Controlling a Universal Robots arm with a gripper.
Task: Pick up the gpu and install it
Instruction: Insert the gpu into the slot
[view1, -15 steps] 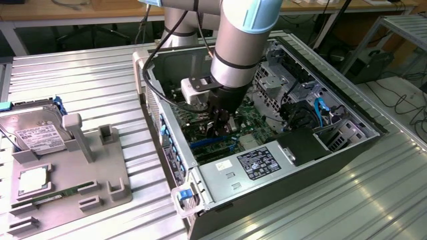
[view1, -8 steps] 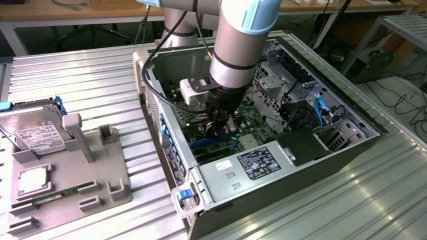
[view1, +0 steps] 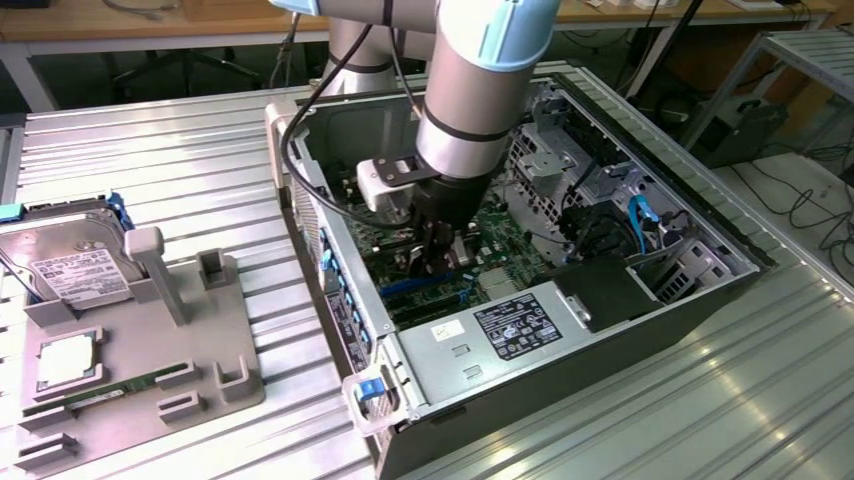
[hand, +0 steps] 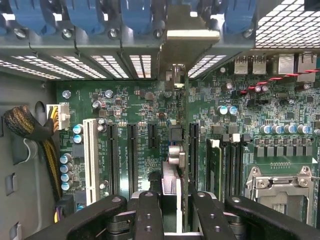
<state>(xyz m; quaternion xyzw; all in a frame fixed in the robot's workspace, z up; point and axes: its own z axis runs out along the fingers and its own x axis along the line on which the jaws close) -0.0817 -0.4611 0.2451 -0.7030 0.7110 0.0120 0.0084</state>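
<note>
My gripper (view1: 441, 250) reaches down inside the open computer case (view1: 694, 300), over the green motherboard (hand: 145, 105). It is shut on the gpu (hand: 185, 145), which the wrist view shows edge-on as a thin dark card running from between my fingers (hand: 150, 210) toward the case's rear wall. Its silvery bracket (hand: 192, 35) stands against the row of rear slot openings. The card lies along a black expansion slot (hand: 193, 150); whether it is seated in the slot I cannot tell. In the exterior view the gpu (view1: 450, 268) is a dark sliver under the wrist.
A grey power supply (view1: 514, 322) sits at the case's near end, with drive cages and blue cables (view1: 641, 225) toward the exterior view's right. On the exterior view's left, a grey fixture (view1: 200, 350) holds a silver hard drive (view1: 74, 265) and a green memory stick (view1: 120, 390).
</note>
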